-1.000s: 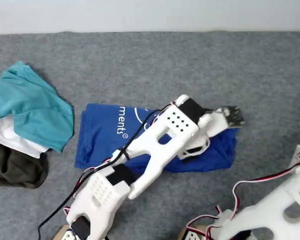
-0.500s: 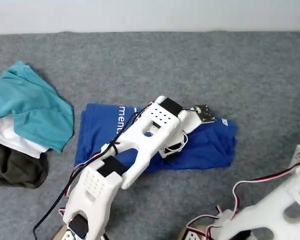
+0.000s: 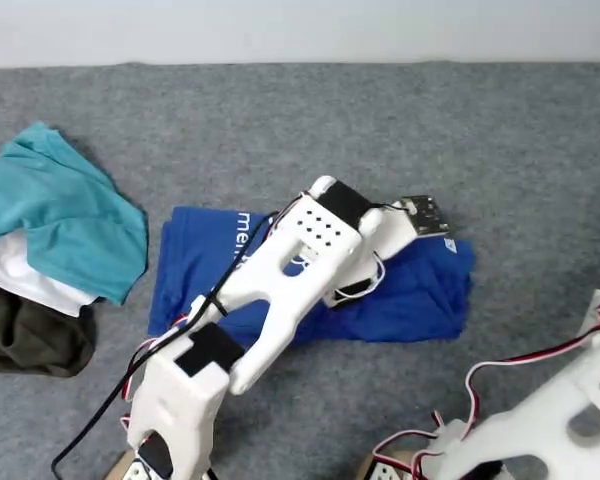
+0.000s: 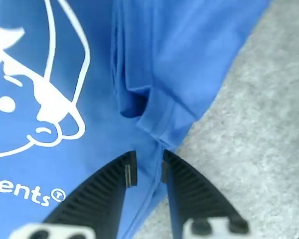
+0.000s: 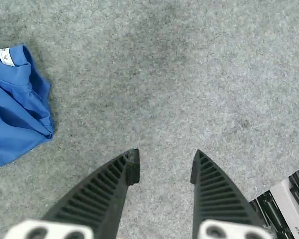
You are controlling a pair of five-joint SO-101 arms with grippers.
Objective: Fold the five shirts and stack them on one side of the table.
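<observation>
A blue shirt [image 3: 410,295] with white print lies flat in the middle of the grey table. My left arm stretches across it, and my left gripper [image 3: 425,215] sits at the shirt's near edge. In the left wrist view the left gripper [image 4: 145,164] has its jaws nearly together, pinching the hem of the blue shirt [image 4: 189,59] where it meets the carpet. My right gripper [image 5: 162,167] hangs open over bare carpet, a little way from the blue shirt's [image 5: 12,107] tagged corner. The right arm [image 3: 570,400] stands at the near right.
A heap of unfolded shirts lies at the left edge: a teal shirt [image 3: 60,215] on top, a white shirt [image 3: 25,275] under it, a dark olive shirt [image 3: 30,340] nearest me. Bare grey carpet [image 3: 400,130] spreads behind and right of the blue shirt.
My left gripper swung left, then edged back right and farther away. The blue shirt's outline has hardly shifted. The right arm kept still.
</observation>
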